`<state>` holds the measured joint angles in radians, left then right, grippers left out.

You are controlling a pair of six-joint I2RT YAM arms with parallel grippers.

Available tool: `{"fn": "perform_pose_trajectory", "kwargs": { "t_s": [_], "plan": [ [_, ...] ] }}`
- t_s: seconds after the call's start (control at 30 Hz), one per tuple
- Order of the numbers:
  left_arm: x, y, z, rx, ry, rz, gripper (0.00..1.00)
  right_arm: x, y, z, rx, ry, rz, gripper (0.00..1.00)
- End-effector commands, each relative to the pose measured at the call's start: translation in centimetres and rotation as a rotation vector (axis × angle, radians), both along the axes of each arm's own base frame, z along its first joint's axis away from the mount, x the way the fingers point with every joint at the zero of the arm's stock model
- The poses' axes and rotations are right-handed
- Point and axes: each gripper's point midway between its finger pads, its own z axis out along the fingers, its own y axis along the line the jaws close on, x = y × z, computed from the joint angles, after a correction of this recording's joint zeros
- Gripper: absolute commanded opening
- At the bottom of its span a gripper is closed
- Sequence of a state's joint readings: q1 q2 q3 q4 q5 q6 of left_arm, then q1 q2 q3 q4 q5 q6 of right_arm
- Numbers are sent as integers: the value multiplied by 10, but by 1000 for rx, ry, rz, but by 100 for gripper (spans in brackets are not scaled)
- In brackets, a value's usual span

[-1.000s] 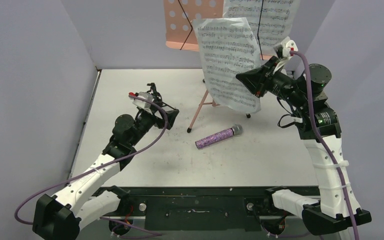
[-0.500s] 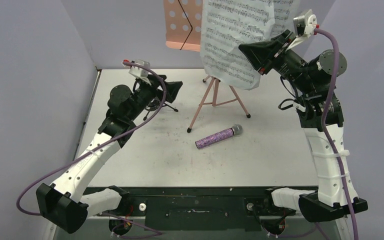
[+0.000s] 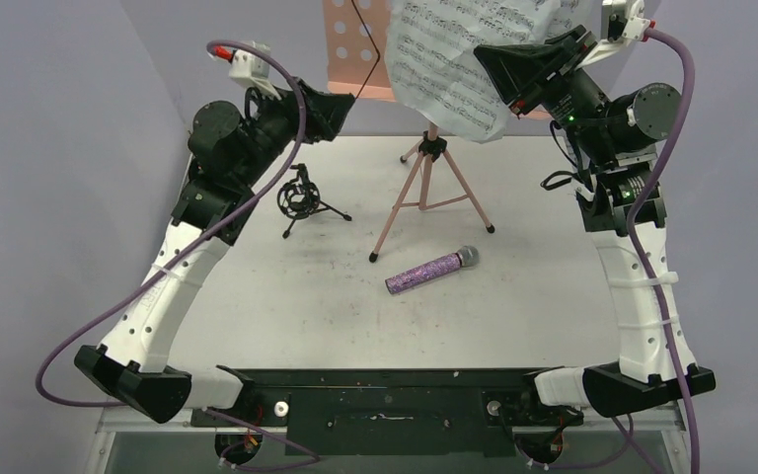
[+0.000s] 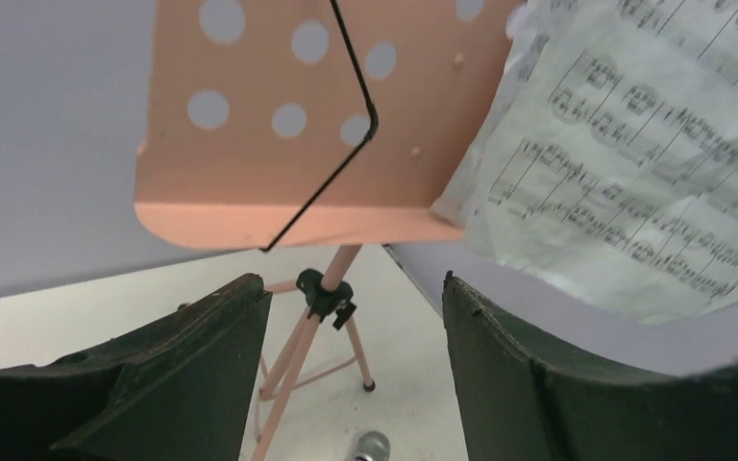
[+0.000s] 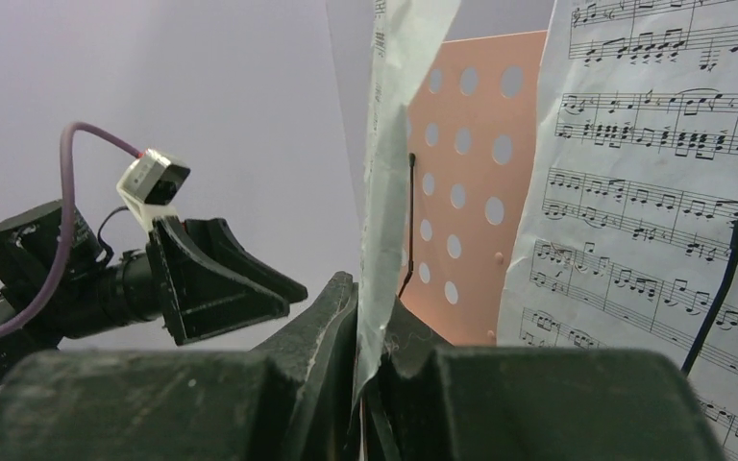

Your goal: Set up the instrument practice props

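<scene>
Top camera: high behind arm bases (image 3: 133,380), looking down over whole bench (image 3: 306,296). Left wrist camera: close, tilted up past left hand (image 4: 351,288) at pink stand (image 4: 250,163). Right wrist camera: very close, edge-on to sheet (image 5: 384,192). All share stand, sheet.

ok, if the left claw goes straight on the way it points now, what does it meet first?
The left claw would most likely meet the pink perforated music stand desk first, on its paper-free half by the thin black wire page holder. Depth is unclear.
</scene>
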<state>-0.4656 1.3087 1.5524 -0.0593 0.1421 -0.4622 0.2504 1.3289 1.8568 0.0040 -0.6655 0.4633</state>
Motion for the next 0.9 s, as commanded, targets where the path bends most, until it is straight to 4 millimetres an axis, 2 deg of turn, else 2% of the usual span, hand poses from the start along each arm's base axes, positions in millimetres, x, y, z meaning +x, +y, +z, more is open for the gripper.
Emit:
{"fn": "perform_pose_trajectory", "kwargs": {
  "t_s": [0.0, 0.3, 0.6, 0.87],
  "plan": [
    [9, 11, 38, -131, 57, 41, 64, -15, -6, 37, 60, -110, -12, 5],
    [27, 2, 76, -264, 72, 17, 62, 0, -11, 33, 64, -90, -70, 5],
    [51, -25, 78, -321, 136, -67, 56, 11, -16, 26, 58, -66, -121, 5],
    [61, -46, 85, -321, 131, -114, 51, 24, -18, 25, 75, -56, -150, 5]
  ]
}}
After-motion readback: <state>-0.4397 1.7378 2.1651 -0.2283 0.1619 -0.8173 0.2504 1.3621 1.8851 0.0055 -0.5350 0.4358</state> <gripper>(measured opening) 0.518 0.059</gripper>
